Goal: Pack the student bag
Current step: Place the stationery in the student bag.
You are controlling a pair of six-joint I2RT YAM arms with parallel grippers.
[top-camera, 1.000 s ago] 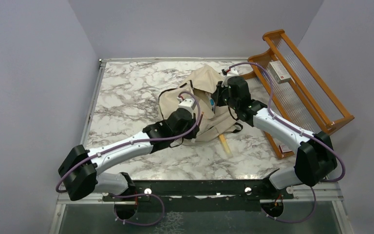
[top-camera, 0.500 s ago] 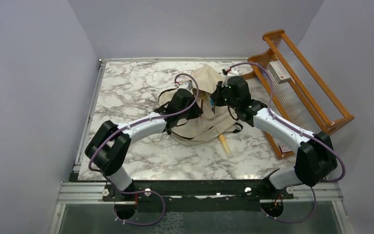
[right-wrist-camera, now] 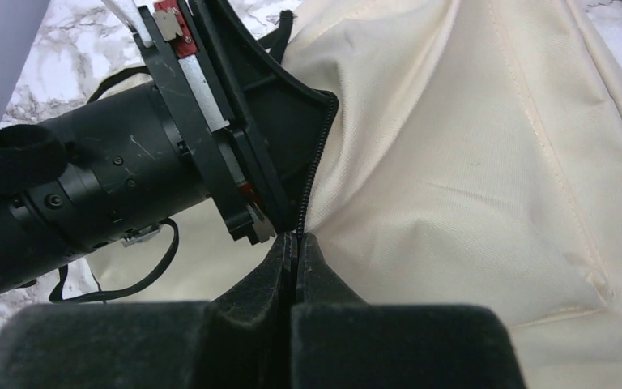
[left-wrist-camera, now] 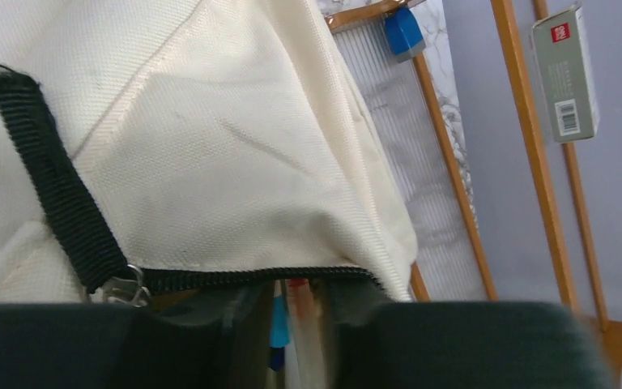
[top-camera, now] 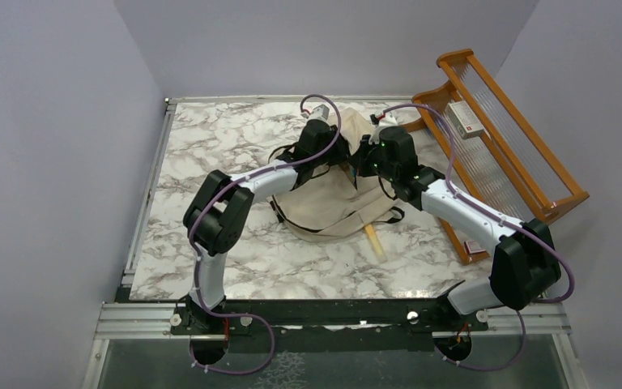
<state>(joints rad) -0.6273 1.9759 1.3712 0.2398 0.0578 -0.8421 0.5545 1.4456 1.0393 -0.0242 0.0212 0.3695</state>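
We're looking at a marble table (top-camera: 210,162), and its left side is showing nothing but stone. The left arm (top-camera: 251,182) is stretching out far over it and the left gripper (left-wrist-camera: 296,316) is poking right at the mouth of the bag (top-camera: 336,203), which is lying mid-table toward the back, slumped and cream-coloured with black straps trailing off its near edge. From the wrist view the left jaws are looking a little apart, with something blue and red showing in the gap, but honestly we can't tell if they're gripping any of it. Just right of that, the right gripper (right-wrist-camera: 296,243) is pinching fully closed on the bag's black zip (right-wrist-camera: 316,162) edge and lifting that side of the fabric. A yellow stick (top-camera: 372,239) is lying on the table at the bag's near right corner. Further right, a wooden rack (top-camera: 534,174) is sitting tilted off the table's edge, with a small grey box (top-camera: 463,119) lying on it.
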